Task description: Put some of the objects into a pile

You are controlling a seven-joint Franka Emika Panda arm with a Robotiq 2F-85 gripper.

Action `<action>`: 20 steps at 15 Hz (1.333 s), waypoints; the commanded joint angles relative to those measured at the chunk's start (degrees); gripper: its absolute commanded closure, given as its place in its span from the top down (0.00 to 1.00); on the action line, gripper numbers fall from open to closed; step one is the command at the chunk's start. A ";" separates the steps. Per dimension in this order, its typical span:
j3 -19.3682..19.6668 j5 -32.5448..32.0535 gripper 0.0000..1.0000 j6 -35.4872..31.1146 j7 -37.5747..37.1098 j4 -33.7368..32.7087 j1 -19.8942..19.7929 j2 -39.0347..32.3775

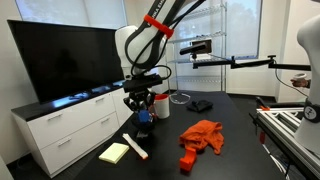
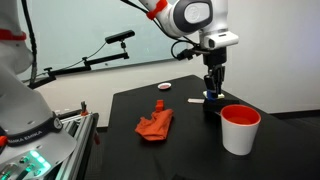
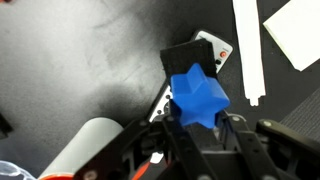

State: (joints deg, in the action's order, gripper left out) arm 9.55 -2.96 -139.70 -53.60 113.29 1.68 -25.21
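Holding the blue item [image 3: 200, 95] is what the gripper [image 3: 206, 122] is busy with here. The jaws are clenched on it from both sides, so it's properly pinched, not just resting there. It hangs right over a black piece [image 3: 188, 55] on the dark table [image 3: 70, 60], and I can't tell whether the two touch. My guess is that's the whole point of the pose: bring it in above the black thing so it lands on top and makes the pile. In an exterior view the grip sits low over the table, near a red-and-white cup [image 2: 240, 130]. The red block [image 1: 187, 160] lies well apart, just beside the orange cloth [image 1: 203, 135], so it looks not yet gathered. The white strip [image 3: 248, 50] and pale block [image 3: 295, 30] sit off to the side, out of it.
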 commanded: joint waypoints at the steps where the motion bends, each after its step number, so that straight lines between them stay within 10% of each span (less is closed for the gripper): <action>1: 0.11 0.15 0.09 0.06 0.74 -0.99 0.14 -0.13; 20: 0.68 -1.29 0.09 -0.31 -0.12 -0.81 1.08 -0.73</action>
State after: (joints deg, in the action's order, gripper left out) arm 9.52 -3.55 -139.83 -53.62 113.23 2.15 -26.23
